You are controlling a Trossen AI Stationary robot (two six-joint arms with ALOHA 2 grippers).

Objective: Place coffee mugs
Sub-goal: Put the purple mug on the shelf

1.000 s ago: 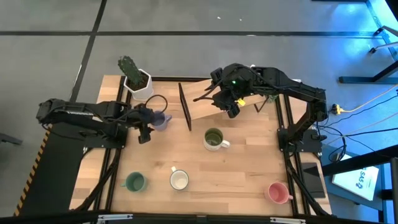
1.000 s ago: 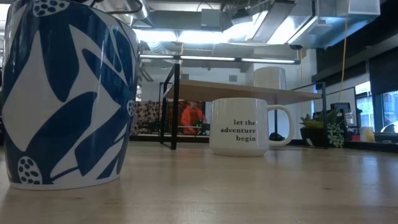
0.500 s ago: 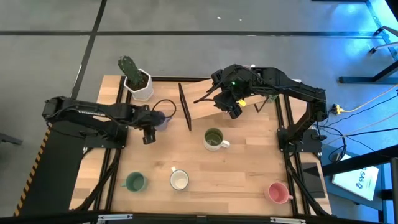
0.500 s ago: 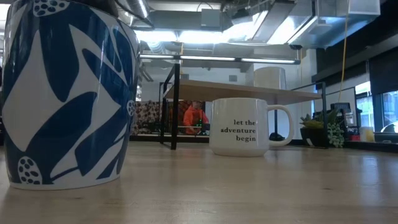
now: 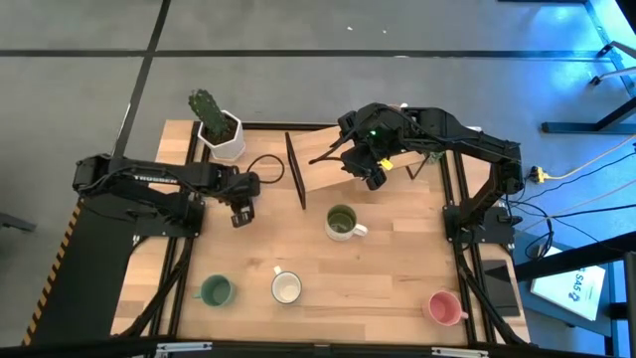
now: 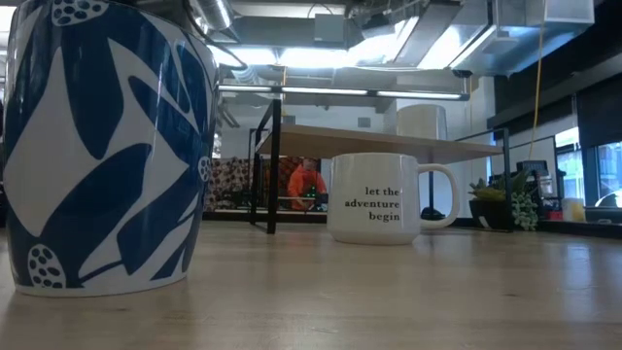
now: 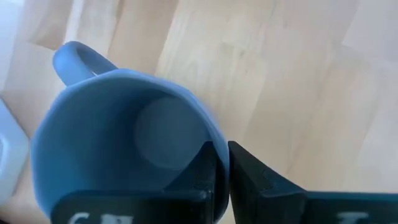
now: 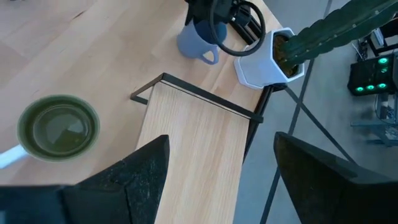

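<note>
One blue mug (image 7: 124,143), far left by the cactus pot (image 5: 225,134), has its rim pinched between the left gripper (image 7: 221,180) jaws; lift straight. Right gripper (image 8: 214,168) waits wide above the shelf (image 8: 186,149).

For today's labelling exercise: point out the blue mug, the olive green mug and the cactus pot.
blue mug (image 7: 124,143): left wrist view, inside of the cup.
olive green mug (image 5: 341,220): high view, centre of its opening.
cactus pot (image 5: 228,145): high view, white rim.
</note>
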